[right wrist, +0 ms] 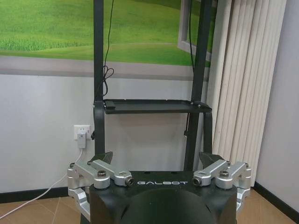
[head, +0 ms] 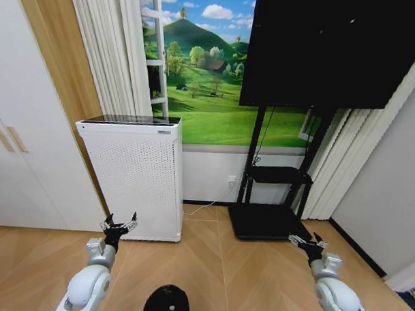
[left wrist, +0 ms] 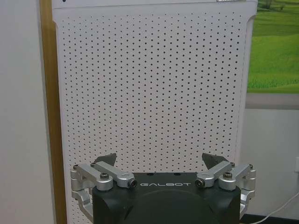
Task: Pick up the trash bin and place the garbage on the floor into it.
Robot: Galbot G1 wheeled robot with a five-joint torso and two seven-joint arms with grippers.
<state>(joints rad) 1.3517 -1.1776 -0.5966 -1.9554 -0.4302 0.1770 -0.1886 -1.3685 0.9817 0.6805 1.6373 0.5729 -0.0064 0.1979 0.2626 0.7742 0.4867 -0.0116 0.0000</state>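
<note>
1. Grippers hang low in front of the robot, one on each side, both raised just above the wooden floor (head: 210,265) and pointing toward the far wall.
2. The left gripper (head: 119,223) sits in front of the lower part of the white perforated appliance (head: 135,173); its jaws are spread wide apart and hold nothing. From the left wrist, the left gripper (left wrist: 160,163) faces the dotted front panel of the appliance (left wrist: 149,84) squarely, with a clear gap between them.
3. The right gripper (head: 307,241) hovers near the front corner of the black stand base (head: 263,222); its jaws are likewise splayed wide and empty. From the right wrist, the right gripper (right wrist: 156,159) looks at the stand's two uprights and its small black shelf (right wrist: 154,106), with a wall socket (right wrist: 81,133) and a white cable (right wrist: 42,196) running down to the floor beside them.
4. A dark rounded shape (head: 166,303) lies at the bottom edge of the head view, between the two arms; I cannot tell whether it is the trash bin or part of the robot.
5. A large black screen (head: 334,51) is mounted on the stand, and a green landscape mural (head: 203,80) covers the wall behind, flanked by pale curtains (head: 109,50).
6. White cupboard doors (head: 17,142) stand to the left of the appliance.
</note>
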